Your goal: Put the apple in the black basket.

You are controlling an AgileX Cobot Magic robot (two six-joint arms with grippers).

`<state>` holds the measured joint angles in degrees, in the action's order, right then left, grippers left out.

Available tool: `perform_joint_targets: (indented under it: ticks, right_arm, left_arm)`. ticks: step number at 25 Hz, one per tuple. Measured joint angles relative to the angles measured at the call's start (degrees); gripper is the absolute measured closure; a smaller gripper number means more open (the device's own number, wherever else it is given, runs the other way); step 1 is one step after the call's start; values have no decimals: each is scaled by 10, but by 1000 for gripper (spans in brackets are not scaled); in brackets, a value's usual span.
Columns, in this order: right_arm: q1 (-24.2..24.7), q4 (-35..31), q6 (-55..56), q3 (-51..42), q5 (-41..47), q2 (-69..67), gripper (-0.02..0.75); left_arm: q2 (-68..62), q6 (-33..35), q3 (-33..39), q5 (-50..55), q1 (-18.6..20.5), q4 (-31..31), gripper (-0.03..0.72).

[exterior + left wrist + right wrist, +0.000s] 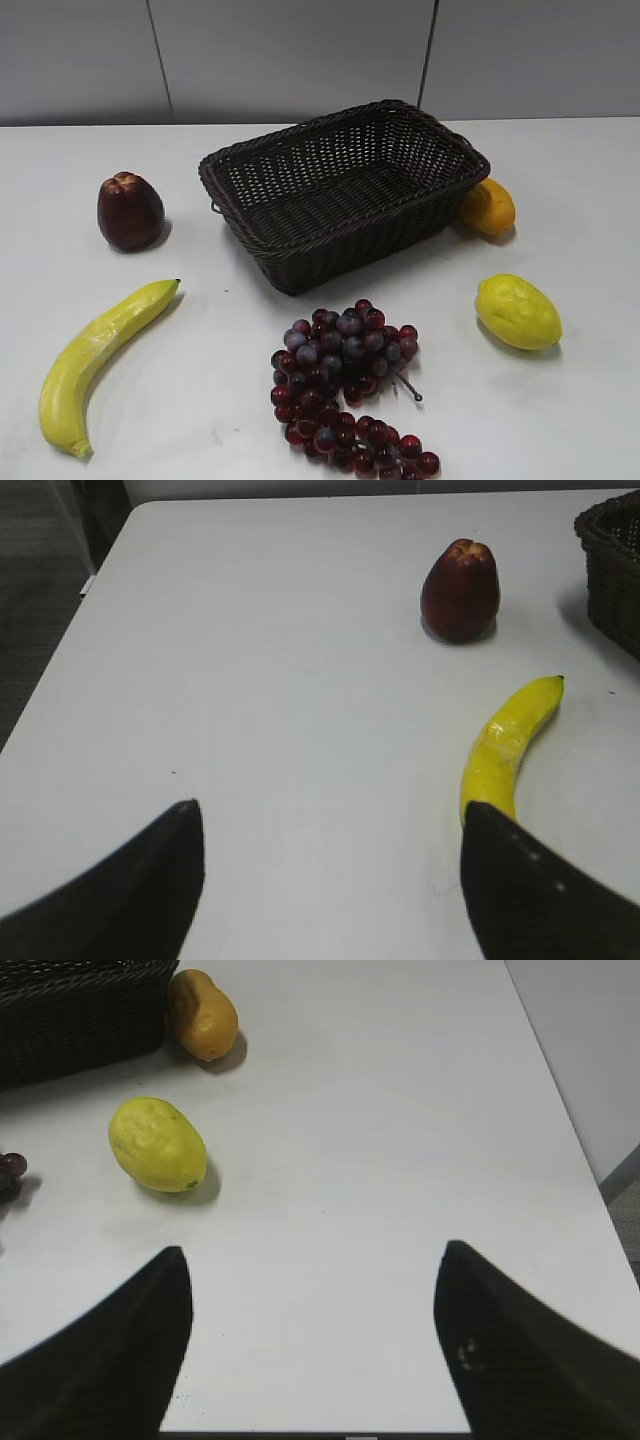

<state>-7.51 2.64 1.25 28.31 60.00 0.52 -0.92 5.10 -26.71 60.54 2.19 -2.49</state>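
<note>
The dark maroon apple point(130, 210) stands upright on the white table, left of the black basket point(300, 255). The apple also shows in the left wrist view point(460, 592), far ahead and to the right of my left gripper point(330, 815), which is open and empty above bare table. The basket's corner shows at that view's right edge point(612, 565). My right gripper point(312, 1255) is open and empty above bare table near the front right edge. The basket's wall shows at that view's top left point(70, 1020). Neither gripper shows in the exterior view.
A banana point(100, 360) lies front left, its tip pointing towards the apple; its lower end is behind my left gripper's right finger point(505, 750). A grape bunch point(345, 385) lies in front of the basket. A yellow lemon-like fruit point(517, 312) and an orange fruit point(487, 207) lie at right.
</note>
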Motion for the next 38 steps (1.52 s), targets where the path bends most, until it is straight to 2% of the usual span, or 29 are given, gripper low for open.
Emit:
perform_joint_targets:
  ticks: [16, 21, 38]
  right_arm:
    - [0, 0, 0, 0, 0, 0, 165]
    - [0, 0, 0, 0, 0, 0, 165]
    - [0, 0, 0, 0, 0, 0, 165]
  left_arm:
    - [0, 0, -1, -7, 0, -12, 109]
    - [-13, 0, -28, -28, 0, -16, 109]
    - [-270, 2, -131, -209, 0, -23, 109]
